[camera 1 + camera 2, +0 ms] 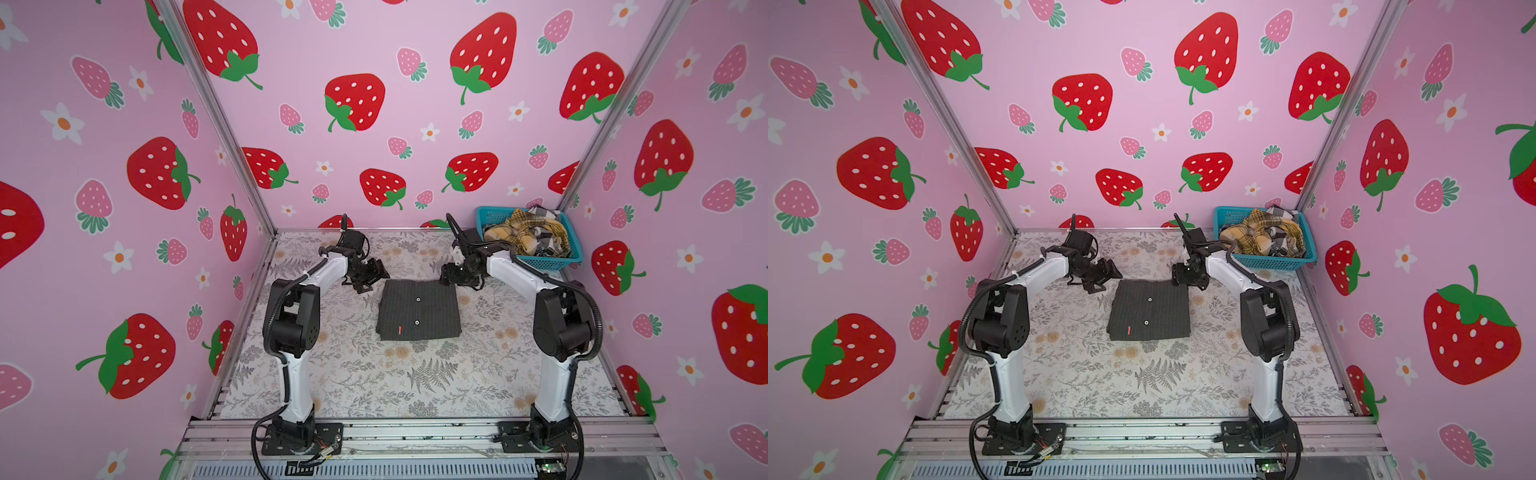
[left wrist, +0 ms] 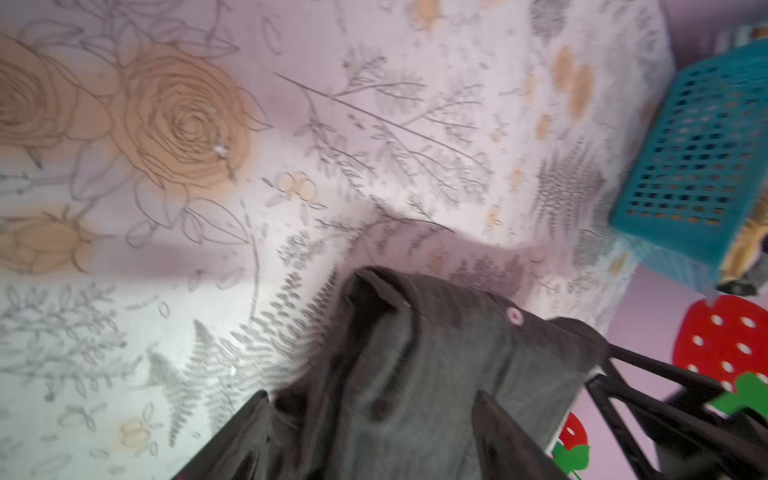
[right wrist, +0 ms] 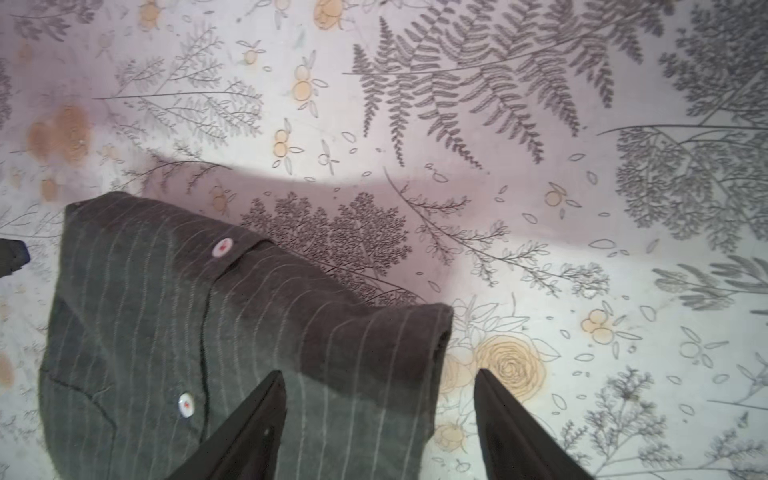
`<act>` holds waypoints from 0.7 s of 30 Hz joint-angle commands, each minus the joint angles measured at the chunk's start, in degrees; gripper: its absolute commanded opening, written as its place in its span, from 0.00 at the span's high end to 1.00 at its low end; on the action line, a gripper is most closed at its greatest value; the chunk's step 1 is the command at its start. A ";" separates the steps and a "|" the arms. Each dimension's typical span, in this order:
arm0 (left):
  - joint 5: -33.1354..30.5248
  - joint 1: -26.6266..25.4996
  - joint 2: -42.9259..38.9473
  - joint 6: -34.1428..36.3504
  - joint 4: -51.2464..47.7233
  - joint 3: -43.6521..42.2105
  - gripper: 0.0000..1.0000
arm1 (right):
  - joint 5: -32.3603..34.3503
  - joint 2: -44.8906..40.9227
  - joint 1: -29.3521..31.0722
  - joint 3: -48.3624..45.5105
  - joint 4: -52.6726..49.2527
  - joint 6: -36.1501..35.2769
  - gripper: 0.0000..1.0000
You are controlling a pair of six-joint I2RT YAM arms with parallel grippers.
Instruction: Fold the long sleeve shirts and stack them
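Note:
A dark charcoal pinstriped shirt lies folded into a rectangle mid-table, buttons facing up. My left gripper hovers at its far left corner, and my right gripper at its far right corner. In the left wrist view the left gripper is open, its fingers spread either side of the bunched shirt corner. The right gripper is open in the right wrist view, straddling the shirt's edge. A mustard plaid shirt and a black-and-white checked shirt lie crumpled in the basket.
The turquoise mesh basket stands in the far right corner behind the right arm. A floral cloth covers the table. Pink strawberry walls close in three sides, and a metal rail runs along the front.

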 commanded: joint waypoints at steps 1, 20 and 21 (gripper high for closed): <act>0.25 -0.19 1.69 2.31 -0.59 3.64 0.22 | 1.42 1.06 -0.15 -1.18 1.56 -1.05 0.25; 9.75 -0.53 5.50 -3.53 6.55 4.21 1.00 | -3.88 3.89 -0.24 -2.98 9.08 -0.38 0.80; 9.85 -0.47 4.42 -3.97 7.34 3.21 1.00 | -3.99 3.57 -0.16 -2.98 9.21 -0.37 0.83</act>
